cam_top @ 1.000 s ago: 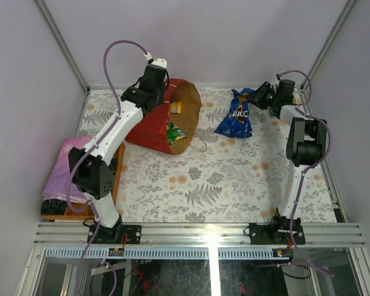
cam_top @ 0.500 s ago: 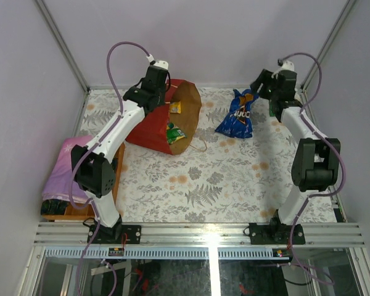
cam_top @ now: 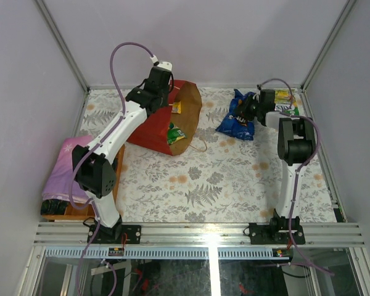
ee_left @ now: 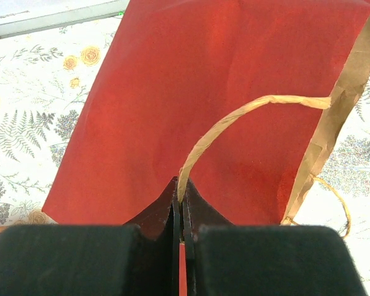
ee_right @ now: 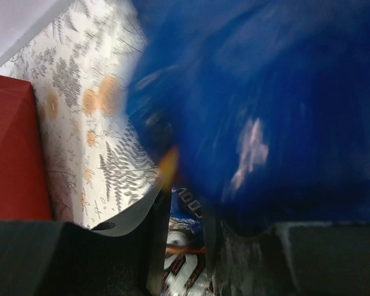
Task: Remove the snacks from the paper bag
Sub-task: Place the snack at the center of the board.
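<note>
Left gripper [ee_left: 180, 192] pinched closed, right gripper [ee_right: 182, 240] blurred

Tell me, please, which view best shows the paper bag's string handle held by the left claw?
The left wrist view: the handle arcs in close-up from the shut left claw to the paper bag. The top view hides it behind that claw; the right wrist view shows only the bag's red side.

I see plain lilac walls [cam_top: 191, 37] enclosing a table [cam_top: 216, 179] covered in fern-and-flower print, aluminium rails [cam_top: 197, 233] along its near edge.
</note>
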Available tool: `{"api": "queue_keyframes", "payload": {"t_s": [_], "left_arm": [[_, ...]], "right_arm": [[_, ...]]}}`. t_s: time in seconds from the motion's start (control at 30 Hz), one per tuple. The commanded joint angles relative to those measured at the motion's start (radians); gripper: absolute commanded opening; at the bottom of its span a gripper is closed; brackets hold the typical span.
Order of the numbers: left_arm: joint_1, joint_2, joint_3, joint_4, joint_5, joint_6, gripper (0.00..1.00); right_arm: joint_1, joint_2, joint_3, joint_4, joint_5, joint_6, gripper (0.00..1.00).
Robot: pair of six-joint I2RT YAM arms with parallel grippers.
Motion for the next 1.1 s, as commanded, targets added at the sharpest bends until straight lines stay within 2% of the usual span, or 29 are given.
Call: {"api": "queue_keyframes", "payload": {"t_s": [0.0, 0.3, 0.43, 0.57, 0.63, 0.73, 0.83, 0.97, 1.07], "left_arm": [[-0.007, -0.03, 0.037, -0.007, -0.004, 0.003, 0.0], [-0.02, -0.038, 0.041, -0.016, -0.01, 0.01, 0.0], [-0.022, -0.038, 0.049, -0.021, -0.007, 0.006, 0.0], [-0.023, -0.032, 0.059, -0.03, -0.003, 0.0, 0.0], [-0.025, -0.037, 0.058, -0.03, -0.008, 0.0, 0.0], [-0.026, -0.036, 0.057, -0.03, -0.014, 0.001, 0.0], [-0.026, -0.031, 0.057, -0.033, -0.017, 0.003, 0.0], [-0.028, -0.016, 0.061, -0.036, -0.019, 0.006, 0.0], [-0.029, -0.007, 0.063, -0.041, -0.016, 0.005, 0.0]], "right_arm": [[-0.029, 0.065, 0.068, -0.014, -0.102, 0.116, 0.33], [-0.102, 0.233, 0.215, -0.033, -0.233, 0.167, 0.4], [-0.146, 0.301, 0.42, -0.22, -0.268, 0.056, 0.46], [-0.153, 0.344, 0.642, -0.42, -0.31, -0.097, 0.59], [-0.152, 0.307, 0.658, -0.42, -0.36, -0.104, 0.68], [-0.14, 0.146, 0.564, -0.328, -0.399, -0.066, 0.81], [-0.107, -0.075, 0.365, -0.181, -0.338, -0.014, 0.9], [0.006, -0.342, -0.045, 0.132, -0.155, 0.134, 0.93], [0.133, -0.441, -0.263, 0.271, -0.066, 0.247, 0.93]]}}
